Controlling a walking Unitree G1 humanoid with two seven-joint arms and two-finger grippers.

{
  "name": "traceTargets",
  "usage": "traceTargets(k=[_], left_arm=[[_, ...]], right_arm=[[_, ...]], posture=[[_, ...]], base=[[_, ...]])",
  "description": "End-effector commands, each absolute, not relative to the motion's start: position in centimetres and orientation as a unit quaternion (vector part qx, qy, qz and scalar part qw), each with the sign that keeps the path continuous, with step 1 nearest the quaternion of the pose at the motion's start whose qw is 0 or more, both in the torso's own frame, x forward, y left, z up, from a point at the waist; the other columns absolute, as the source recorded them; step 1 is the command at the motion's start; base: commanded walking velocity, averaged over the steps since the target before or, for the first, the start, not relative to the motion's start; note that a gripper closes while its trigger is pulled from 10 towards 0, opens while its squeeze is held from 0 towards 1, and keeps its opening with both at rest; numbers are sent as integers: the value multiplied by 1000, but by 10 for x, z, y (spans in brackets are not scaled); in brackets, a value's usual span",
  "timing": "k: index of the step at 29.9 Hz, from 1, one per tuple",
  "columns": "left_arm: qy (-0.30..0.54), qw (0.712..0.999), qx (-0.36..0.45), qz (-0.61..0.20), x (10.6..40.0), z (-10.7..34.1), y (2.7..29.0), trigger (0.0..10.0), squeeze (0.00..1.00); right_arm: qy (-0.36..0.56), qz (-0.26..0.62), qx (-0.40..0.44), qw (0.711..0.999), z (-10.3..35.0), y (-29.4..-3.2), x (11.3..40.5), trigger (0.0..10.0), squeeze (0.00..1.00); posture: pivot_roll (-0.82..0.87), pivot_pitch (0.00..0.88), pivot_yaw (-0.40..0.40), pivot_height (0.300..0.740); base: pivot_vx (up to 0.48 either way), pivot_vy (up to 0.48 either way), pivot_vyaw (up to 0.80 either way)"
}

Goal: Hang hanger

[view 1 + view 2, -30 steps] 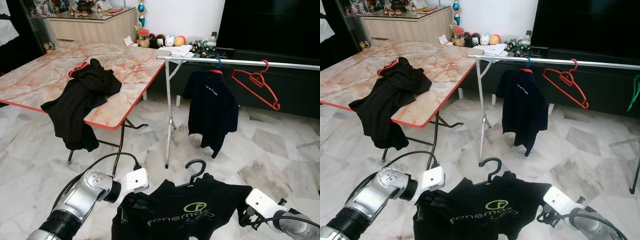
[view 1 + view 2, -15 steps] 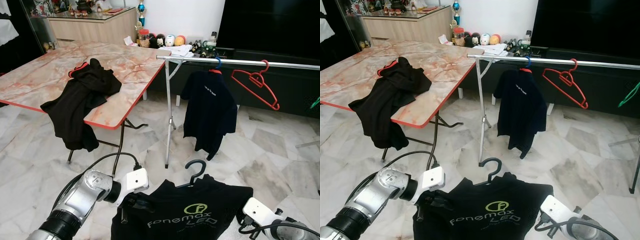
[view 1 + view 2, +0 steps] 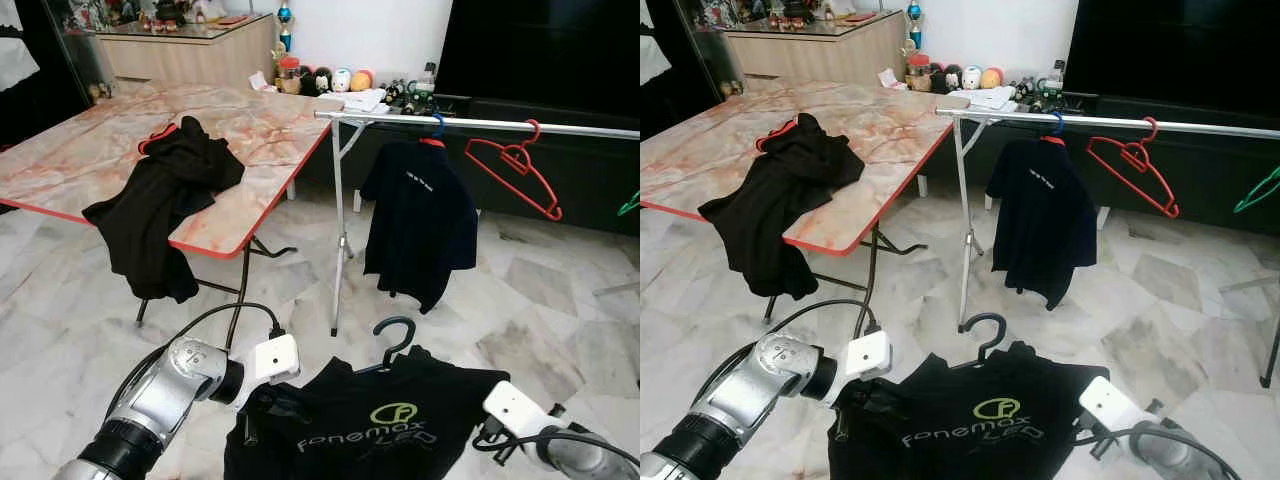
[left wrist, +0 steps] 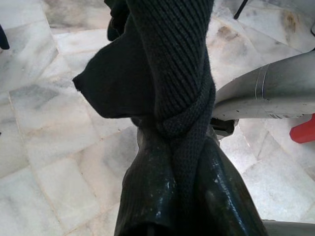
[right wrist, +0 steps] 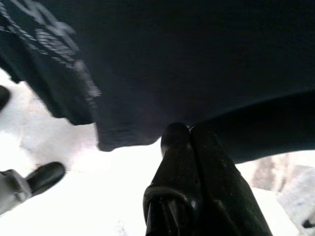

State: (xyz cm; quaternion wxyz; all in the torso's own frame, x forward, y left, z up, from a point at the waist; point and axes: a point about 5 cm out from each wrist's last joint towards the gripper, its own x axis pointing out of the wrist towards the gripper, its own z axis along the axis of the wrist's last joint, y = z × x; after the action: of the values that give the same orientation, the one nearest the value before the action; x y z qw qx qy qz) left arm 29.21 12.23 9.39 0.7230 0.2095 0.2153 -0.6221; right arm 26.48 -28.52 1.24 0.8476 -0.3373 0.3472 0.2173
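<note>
A black garment [image 3: 160, 205] droops over the edge of the marble counter [image 3: 70, 165] on the left. Low in front, the left gripper [image 4: 172, 162] has its fingers [image 4: 147, 196] clamped on the ribbed sleeve cuff of a black Fonemax shirt [image 3: 370, 425], whose dark hanger [image 3: 392, 340] hooks upward. The right gripper [image 5: 189, 135] pinches the shirt's other shoulder, fingers closed on cloth. Beyond, a navy shirt [image 3: 418, 225] and a bare red hanger [image 3: 515, 170] hang on the rail [image 3: 480, 123]
</note>
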Motion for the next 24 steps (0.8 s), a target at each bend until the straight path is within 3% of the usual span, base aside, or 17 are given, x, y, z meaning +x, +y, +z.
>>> traceTargets(k=[1,12,24], left_arm=[[198,722,205,-630,292,100,119,0,0],[199,723,206,-628,292,101,120,0,0],[197,724,209,-627,292,101,118,0,0]], right_arm=[[352,218,-326,850,11,-284,265,157,0],[358,210,-343,843,11,-289,263,0,0],[335,166,-356,857,19,-292,273,0,0]], posture=[[-54,8,44,740],[-55,9,43,740],[-52,9,45,740]], base=[[0,0,0],[0,0,0],[0,0,0]])
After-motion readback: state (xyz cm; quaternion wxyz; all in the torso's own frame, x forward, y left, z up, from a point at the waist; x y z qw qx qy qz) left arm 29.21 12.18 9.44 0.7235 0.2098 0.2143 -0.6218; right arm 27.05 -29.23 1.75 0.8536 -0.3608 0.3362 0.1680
